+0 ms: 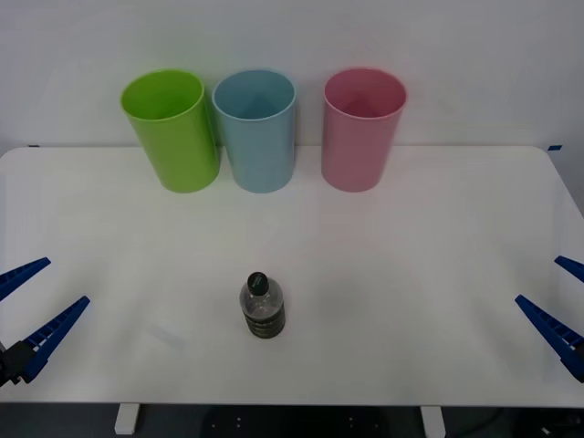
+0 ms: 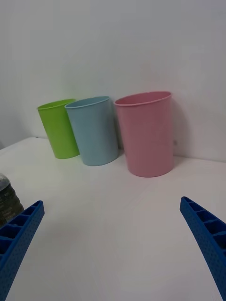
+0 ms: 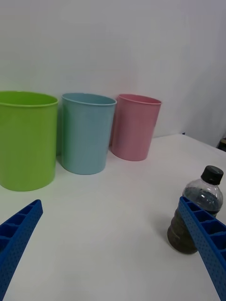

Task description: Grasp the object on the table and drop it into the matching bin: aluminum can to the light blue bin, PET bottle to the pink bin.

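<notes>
Two tools are waiting at the near corners of the surface [image 1: 438, 237], and we are reading the scene from left to right. Our left tool [image 1: 32, 306] is hovering released, its blue fingers spread wide and holding nothing. The bottle [image 1: 262, 307] is standing upright near the front edge, roughly midway between the arms and well apart from both. At the far edge the lime green bin [image 1: 173, 132] is touching or nearly touching the light blue bin [image 1: 258, 132], while the pink bin [image 1: 361, 130] is standing a little apart to the right. Our right tool [image 1: 557, 306] is also hanging released and empty. We are judging the bottle light and narrow, so a glancing finger could tip it and send it rolling; a careless carry could drop it into the neighbouring blue bin. The surface is lying white and bare, and a plain pale wall is closing the room behind the bins.
</notes>
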You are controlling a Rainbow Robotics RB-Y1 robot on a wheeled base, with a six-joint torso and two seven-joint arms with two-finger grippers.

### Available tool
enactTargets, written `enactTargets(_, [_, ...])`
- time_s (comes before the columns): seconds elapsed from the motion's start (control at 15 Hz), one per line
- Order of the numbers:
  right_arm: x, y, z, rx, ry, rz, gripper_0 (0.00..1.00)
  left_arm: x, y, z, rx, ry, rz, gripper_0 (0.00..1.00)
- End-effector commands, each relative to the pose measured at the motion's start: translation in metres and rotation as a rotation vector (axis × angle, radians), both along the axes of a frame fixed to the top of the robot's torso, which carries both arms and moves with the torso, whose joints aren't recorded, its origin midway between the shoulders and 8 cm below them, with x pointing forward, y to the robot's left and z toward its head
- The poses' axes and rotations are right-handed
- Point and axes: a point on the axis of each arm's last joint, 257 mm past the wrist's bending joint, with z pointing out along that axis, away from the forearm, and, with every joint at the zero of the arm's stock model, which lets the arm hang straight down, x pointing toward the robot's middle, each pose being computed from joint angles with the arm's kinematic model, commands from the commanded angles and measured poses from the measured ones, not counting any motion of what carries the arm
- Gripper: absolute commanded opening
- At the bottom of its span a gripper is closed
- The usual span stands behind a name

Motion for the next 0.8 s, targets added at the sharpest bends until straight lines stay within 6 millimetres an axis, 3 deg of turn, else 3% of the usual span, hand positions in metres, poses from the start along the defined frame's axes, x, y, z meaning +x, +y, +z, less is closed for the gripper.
enactTargets(0.07, [0.0, 0.0, 0.0, 0.0, 0.0, 0.0, 1.0, 0.0, 0.0, 0.0, 0.0, 0.0, 0.0, 1.0])
enactTargets(0.2, [-0.005, 0.003, -0.01, 0.039, 0.018, -0.012, 1.0, 0.0, 0.0, 0.0, 0.0, 0.0, 0.0, 1.0])
enactTargets(0.47, [-0.005, 0.009, -0.01, 0.034, 0.018, 0.012, 1.0, 0.0, 0.0, 0.0, 0.0, 0.0, 0.0, 1.0])
enactTargets(0.8, [-0.006, 0.032, -0.029, -0.013, 0.07, 0.113, 1.0, 0.0, 0.0, 0.0, 0.0, 0.0, 0.0, 1.0])
